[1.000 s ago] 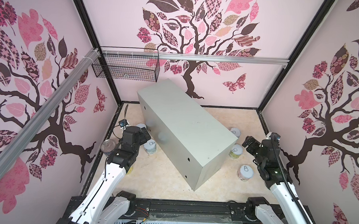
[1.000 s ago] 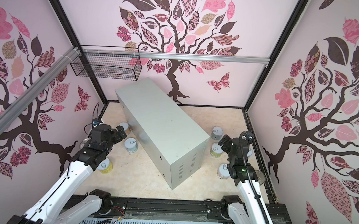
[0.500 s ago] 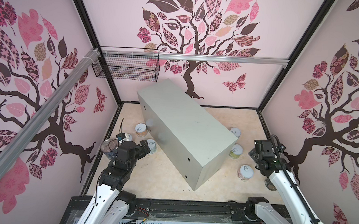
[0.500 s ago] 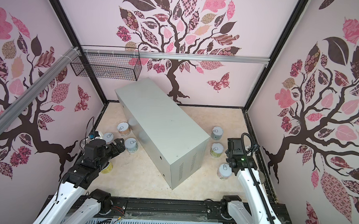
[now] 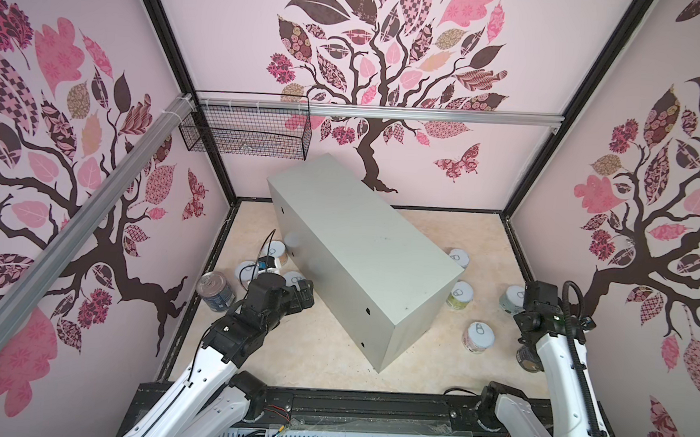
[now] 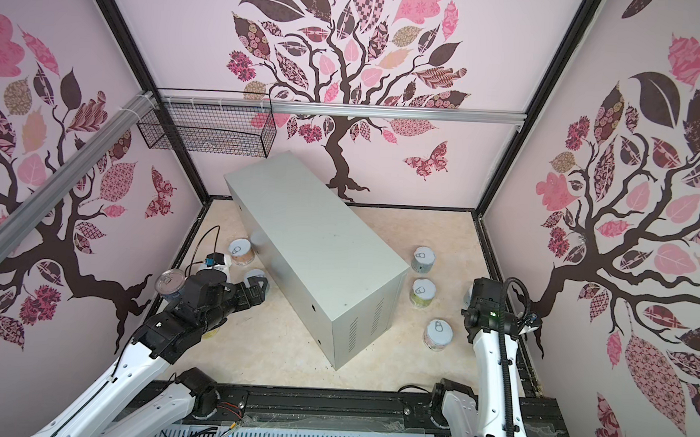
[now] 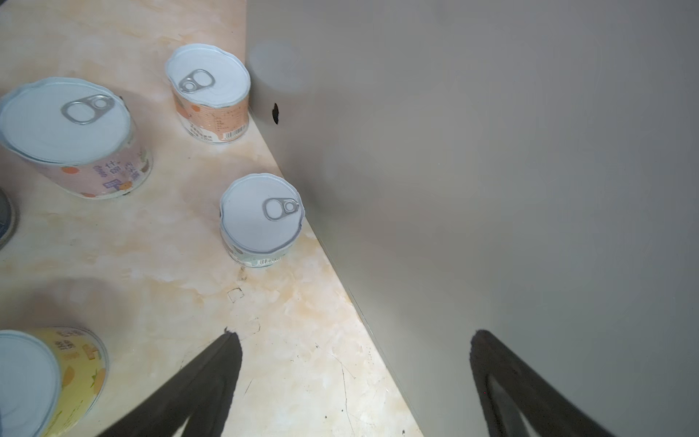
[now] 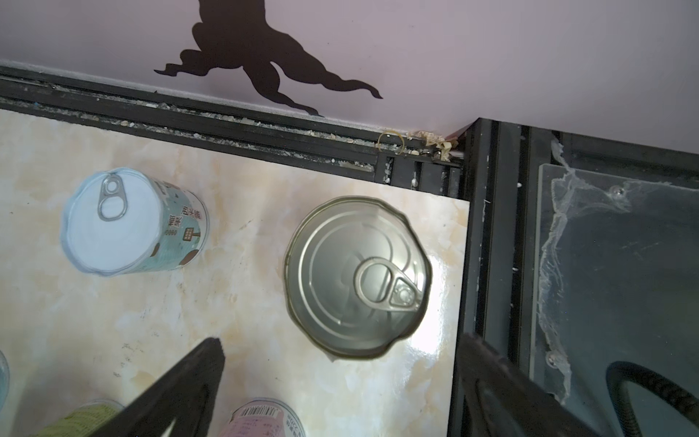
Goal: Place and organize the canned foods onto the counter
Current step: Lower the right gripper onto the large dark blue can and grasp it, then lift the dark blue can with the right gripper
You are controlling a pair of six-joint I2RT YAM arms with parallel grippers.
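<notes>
As my left pincer [image 7: 355,336] gapes wide and empty near a white-lidded can [image 7: 261,219], which is on the floor [image 7: 151,265] just beside the grey-green surface [image 7: 491,189], my right pincer [image 8: 340,340], also spread wide and holding nothing, hangs above a silver-topped can [image 8: 357,276] on the floor by the wall [image 8: 454,56]

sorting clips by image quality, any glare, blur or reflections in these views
Right wrist view: bright glare on the floor beside the silver-topped can. Left wrist view: the counter faintly mirrors the orange can; the near yellow can is soft. Both top views: evenly lit, sharp.
</notes>
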